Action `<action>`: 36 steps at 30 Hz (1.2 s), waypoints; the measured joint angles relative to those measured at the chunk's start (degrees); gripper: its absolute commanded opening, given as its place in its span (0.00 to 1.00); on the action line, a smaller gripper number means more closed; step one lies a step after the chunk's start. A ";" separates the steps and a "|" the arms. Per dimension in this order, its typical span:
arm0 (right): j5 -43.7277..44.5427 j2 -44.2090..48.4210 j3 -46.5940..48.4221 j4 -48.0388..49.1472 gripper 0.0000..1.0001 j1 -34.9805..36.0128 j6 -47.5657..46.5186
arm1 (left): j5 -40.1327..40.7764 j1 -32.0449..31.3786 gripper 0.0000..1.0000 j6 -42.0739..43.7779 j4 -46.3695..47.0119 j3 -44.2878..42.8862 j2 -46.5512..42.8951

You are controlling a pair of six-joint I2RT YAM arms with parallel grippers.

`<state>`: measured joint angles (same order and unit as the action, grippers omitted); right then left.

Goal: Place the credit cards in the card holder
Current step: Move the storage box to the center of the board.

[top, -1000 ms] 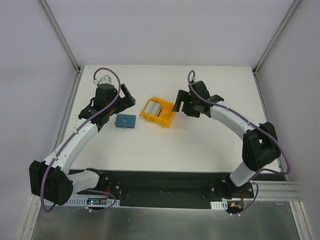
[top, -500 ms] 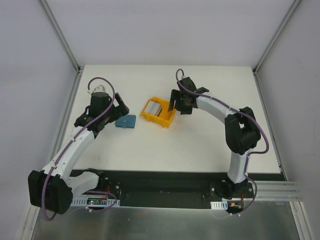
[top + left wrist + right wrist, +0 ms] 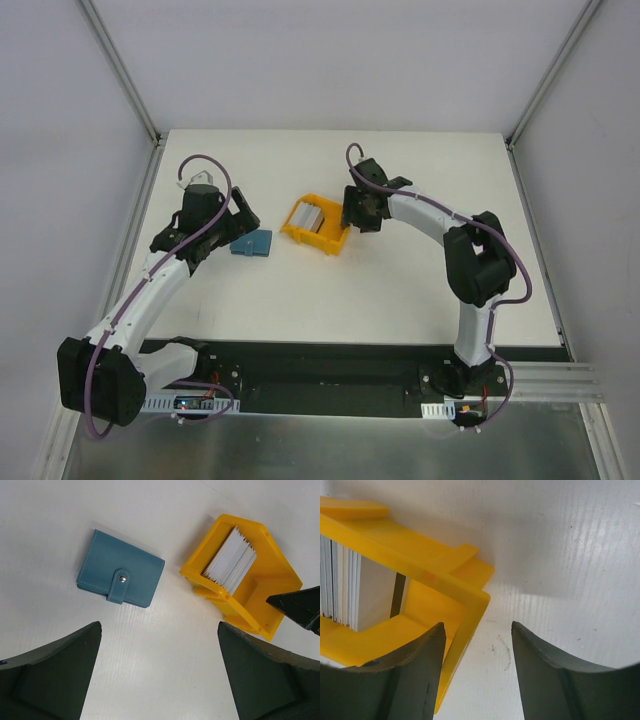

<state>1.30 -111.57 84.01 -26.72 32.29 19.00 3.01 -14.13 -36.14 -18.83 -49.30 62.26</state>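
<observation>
Credit cards (image 3: pixel 231 560) stand on edge in the yellow bin (image 3: pixel 272 587), 3 o'clock from the closed card holder (image 3: pixel 120 575). My right pincer (image 3: pixel 476 640) straddles the bin wall, jaws apart, likely to steady it; left pincer (image 3: pixel 160 630) spread.

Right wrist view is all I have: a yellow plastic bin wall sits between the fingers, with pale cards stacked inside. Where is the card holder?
Observer: The small teal-blue folding wallet lies flat on the white table, on the left arm's side of the yellow plastic bin and apart from it.
Operator: Is it open or closed?
Observer: Closed, with its snap tab fastened across the front.
Operator: And the other arm?
Observer: The left gripper hangs wide open above the table near the wallet, holding nothing.
</observation>
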 measured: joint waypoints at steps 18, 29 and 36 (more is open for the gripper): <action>1.49 0.00 0.02 -0.15 0.30 -0.11 -9.73 | -2.12 0.00 0.99 0.24 -0.04 1.81 0.85; -2.38 0.07 -0.13 -0.57 0.27 -4.00 -18.27 | -2.54 0.00 0.99 0.81 -0.15 2.91 1.27; -4.55 0.09 -0.13 -0.50 0.23 -4.83 -23.69 | -2.54 -0.02 0.99 1.22 -0.11 2.97 2.12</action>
<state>-3.25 -111.48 83.88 -27.22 27.46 -4.69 0.47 -14.15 -34.92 -18.94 -46.33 64.38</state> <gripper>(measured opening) 0.248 0.990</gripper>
